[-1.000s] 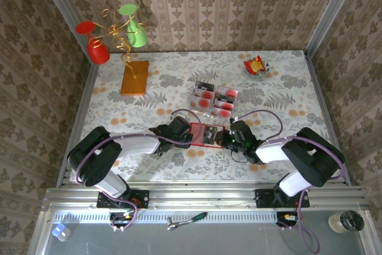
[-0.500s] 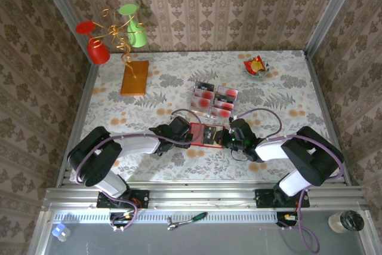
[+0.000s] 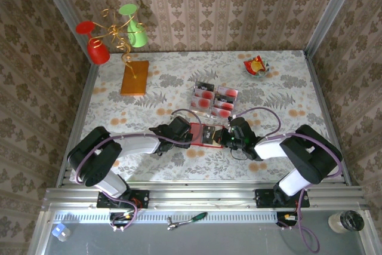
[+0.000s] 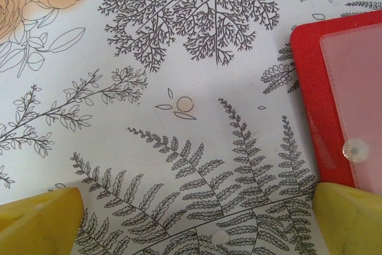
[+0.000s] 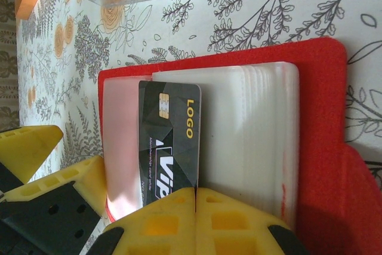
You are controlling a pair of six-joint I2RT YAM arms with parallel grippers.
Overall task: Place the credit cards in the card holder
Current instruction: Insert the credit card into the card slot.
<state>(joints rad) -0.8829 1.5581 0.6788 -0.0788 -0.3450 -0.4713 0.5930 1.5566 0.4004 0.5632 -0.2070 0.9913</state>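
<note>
At desk (image 4: 119, 117) centre, right pincer (image 5: 196, 194) clamps 1 credit card (image 5: 170, 138) over the card holder (image 5: 319, 117); left pincer (image 4: 194, 216) released. Likely risk: skewed card snags pocket (image 5: 250, 135).

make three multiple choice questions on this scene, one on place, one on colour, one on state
1. Where do the loose credit cards lie relative to the card holder?
A) on its far side
B) on its near side
C) on top of it

2. The card holder is:
A) blue
B) red
C) green

3. The right tool is:
A) open
B) shut on nothing
C) shut on a dark card

Answers:
1 A, the top view shows them past the holder.
2 B, its cover is bright red.
3 C, the wrist view shows the tool closed on the card's end.
</note>
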